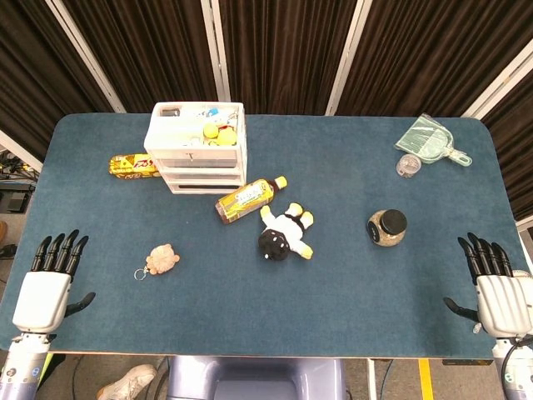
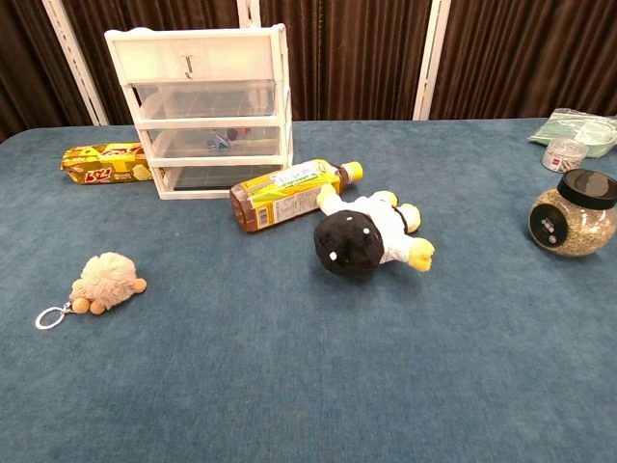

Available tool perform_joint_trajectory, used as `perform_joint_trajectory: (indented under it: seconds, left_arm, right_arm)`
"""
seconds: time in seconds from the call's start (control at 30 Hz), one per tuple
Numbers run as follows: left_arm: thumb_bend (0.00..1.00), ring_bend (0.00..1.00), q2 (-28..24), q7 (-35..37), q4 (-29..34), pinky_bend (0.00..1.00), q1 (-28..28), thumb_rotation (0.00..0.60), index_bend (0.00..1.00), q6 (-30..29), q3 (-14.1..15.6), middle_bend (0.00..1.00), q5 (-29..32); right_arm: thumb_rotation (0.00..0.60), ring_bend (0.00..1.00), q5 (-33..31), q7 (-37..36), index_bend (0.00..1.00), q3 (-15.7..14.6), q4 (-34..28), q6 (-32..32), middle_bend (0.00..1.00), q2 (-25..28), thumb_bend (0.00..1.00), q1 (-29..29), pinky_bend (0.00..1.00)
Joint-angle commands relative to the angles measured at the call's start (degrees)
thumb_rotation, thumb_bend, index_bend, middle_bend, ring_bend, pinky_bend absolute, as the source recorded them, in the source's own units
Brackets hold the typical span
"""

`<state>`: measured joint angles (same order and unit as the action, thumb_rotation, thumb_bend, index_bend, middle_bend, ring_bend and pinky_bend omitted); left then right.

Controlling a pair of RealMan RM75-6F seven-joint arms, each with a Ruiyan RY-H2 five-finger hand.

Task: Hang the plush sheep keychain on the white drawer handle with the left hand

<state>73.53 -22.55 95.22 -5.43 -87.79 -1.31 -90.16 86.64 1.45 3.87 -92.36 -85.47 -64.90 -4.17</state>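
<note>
The plush sheep keychain (image 1: 161,259) (image 2: 106,281) lies on the blue table, its metal ring (image 2: 48,317) pointing toward the near left. The white drawer unit (image 1: 196,148) (image 2: 207,110) stands at the back left; a small handle (image 2: 189,66) shows on its top drawer. My left hand (image 1: 48,283) hovers at the table's near left corner, fingers spread, holding nothing, well left of the sheep. My right hand (image 1: 495,285) is at the near right corner, also spread and empty. Neither hand appears in the chest view.
A tea bottle (image 1: 248,198) lies in front of the drawers, beside a black-and-white plush (image 1: 283,233). A yellow snack pack (image 1: 133,166) lies left of the drawers. A black-lidded jar (image 1: 386,227), a small tub (image 1: 408,166) and a green dustpan (image 1: 431,141) occupy the right side.
</note>
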Motion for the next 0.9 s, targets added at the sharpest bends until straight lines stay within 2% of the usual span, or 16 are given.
perform_joint_trajectory:
  seconds: [0.03,0.2,0.23,0.3,0.33,0.37,0.47,0.57,0.7,0.83,0.9]
  left_arm:
    - [0.11,0.00,-0.01,-0.09,0.00,0.00,-0.02,0.600,0.00,0.13,-0.02,0.00,0.13]
    - [0.11,0.00,0.03,-0.66,0.03,0.00,-0.13,0.600,0.00,0.43,-0.03,0.00,0.28]
    - [0.11,0.04,0.04,-1.17,0.06,0.02,-0.27,0.600,0.01,0.59,-0.14,0.06,0.34]
    - [0.12,0.23,0.14,-2.41,0.10,0.18,-0.67,0.600,0.06,0.88,-0.50,0.30,0.37]
    - [0.13,0.39,0.16,-3.19,-0.07,0.32,-0.96,0.600,0.11,1.15,-0.61,0.47,0.24]
    - [0.13,0.50,0.16,-3.44,-0.11,0.44,-1.14,0.600,0.17,1.47,-0.57,0.61,0.21]
    - [0.16,0.70,-0.22,-4.44,0.64,0.61,-1.73,0.600,0.33,4.00,-0.42,0.83,2.11]
    - [0.22,0.83,-0.69,-5.59,1.34,0.72,-2.76,0.600,0.45,6.02,-0.98,0.98,3.59]
    - [0.25,0.90,-1.41,-6.83,2.35,0.77,-4.28,0.600,0.53,9.31,-1.71,1.00,6.26]
    - [0.34,0.91,-1.89,-8.49,3.65,0.78,-6.37,0.600,0.52,14.54,-2.37,1.00,11.14]
    - [0.36,0.91,-1.54,-9.51,3.12,0.78,-7.48,0.600,0.51,16.54,-2.51,1.00,12.65]
  right_arm:
    - [0.600,0.00,0.09,0.14,0.00,-0.03,-0.03,-0.01,0.00,-0.04,0.02,-0.04,0.00]
    - [0.600,0.00,-0.24,-0.02,0.00,-0.02,-0.13,0.17,0.00,0.06,0.02,-0.01,0.00]
    - [0.600,0.00,-0.23,-0.02,0.00,-0.04,-0.16,0.18,0.00,0.05,0.02,-0.01,0.00]
    - [0.600,0.00,-0.21,0.03,0.00,-0.06,-0.25,0.21,0.00,0.08,0.02,-0.03,0.00]
    - [0.600,0.00,-0.18,0.06,0.00,-0.08,-0.32,0.20,0.00,0.11,0.02,-0.03,0.00]
    - [0.600,0.00,-0.15,0.11,0.00,-0.09,-0.37,0.18,0.00,0.12,0.02,-0.02,0.00]
    - [0.600,0.00,-0.03,0.23,0.00,-0.15,-0.51,0.08,0.00,0.11,0.02,0.02,0.00]
    - [0.600,0.00,0.08,0.39,0.00,-0.17,-0.54,0.03,0.00,0.08,0.02,0.00,0.00]
    - [0.600,0.00,0.09,0.47,0.00,-0.14,-0.55,-0.05,0.00,0.03,0.02,0.01,0.00]
    - [0.600,0.00,0.04,0.41,0.00,-0.14,-0.62,-0.06,0.00,0.09,0.01,0.04,0.00]
    - [0.600,0.00,0.04,0.38,0.00,-0.14,-0.58,-0.12,0.00,0.09,0.01,0.07,0.00]
